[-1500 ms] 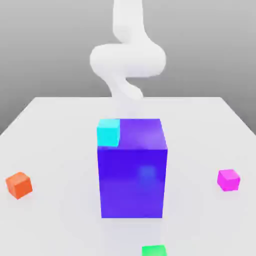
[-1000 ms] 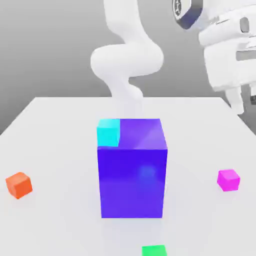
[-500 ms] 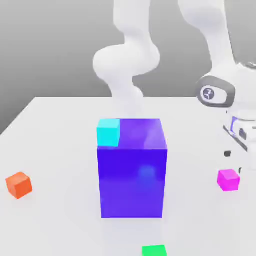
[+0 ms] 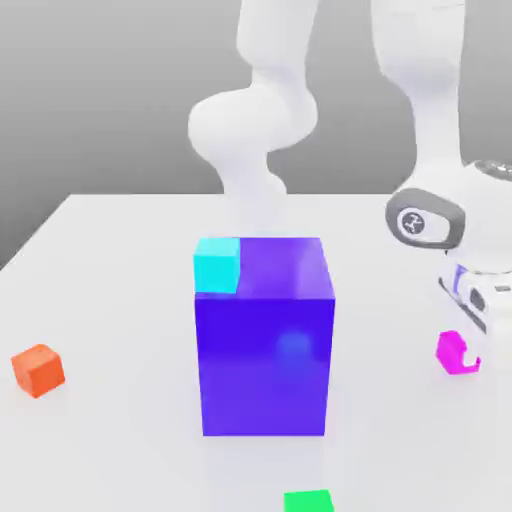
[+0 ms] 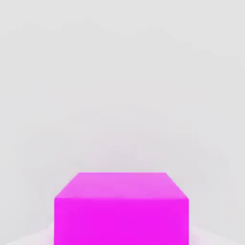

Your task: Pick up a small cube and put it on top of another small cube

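Note:
A small magenta cube (image 4: pixel 450 351) lies on the white table (image 4: pixel 120 260) at the exterior view's right. My gripper (image 4: pixel 468 345) is down at this cube, and the white hand covers the cube's right part. The hand view has the magenta cube (image 5: pixel 121 210) very close, with bare table beyond it. Other small cubes are an orange one (image 4: pixel 38 369) at the exterior view's left, a green one (image 4: pixel 307 501) at the front edge, and a cyan one (image 4: pixel 217 264) at the upper left corner of the big blue block (image 4: pixel 264 350).
The tall blue-purple block stands mid-table, far larger than the small cubes. The cyan cube rests on it. The arm's white links (image 4: pixel 255 130) rise behind the block.
The hand has come down from the upper right to the magenta cube and now overlaps its right side. The magenta cube has shifted slightly; none of the other cubes has.

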You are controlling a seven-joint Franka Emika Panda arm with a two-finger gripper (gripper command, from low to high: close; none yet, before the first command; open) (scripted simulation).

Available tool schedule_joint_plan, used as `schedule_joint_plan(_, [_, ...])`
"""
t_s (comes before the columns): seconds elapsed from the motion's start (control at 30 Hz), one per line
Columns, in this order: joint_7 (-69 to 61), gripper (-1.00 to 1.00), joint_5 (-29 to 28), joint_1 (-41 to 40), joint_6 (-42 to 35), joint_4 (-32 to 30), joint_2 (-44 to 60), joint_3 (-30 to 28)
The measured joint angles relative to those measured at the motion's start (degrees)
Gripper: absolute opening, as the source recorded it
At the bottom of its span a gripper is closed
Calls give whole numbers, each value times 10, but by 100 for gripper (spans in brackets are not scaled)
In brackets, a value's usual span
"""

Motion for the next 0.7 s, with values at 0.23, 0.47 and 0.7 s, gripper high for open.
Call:
schedule_joint_plan(0.23, [-73,-100,58,-108,-102,96,0,-75])
schedule_joint_plan(0.47, [-145,-100,101,-241,-179,226,50,-173])
schedule_joint_plan(0.7, [-167,100,127,-267,-126,245,122,-167])
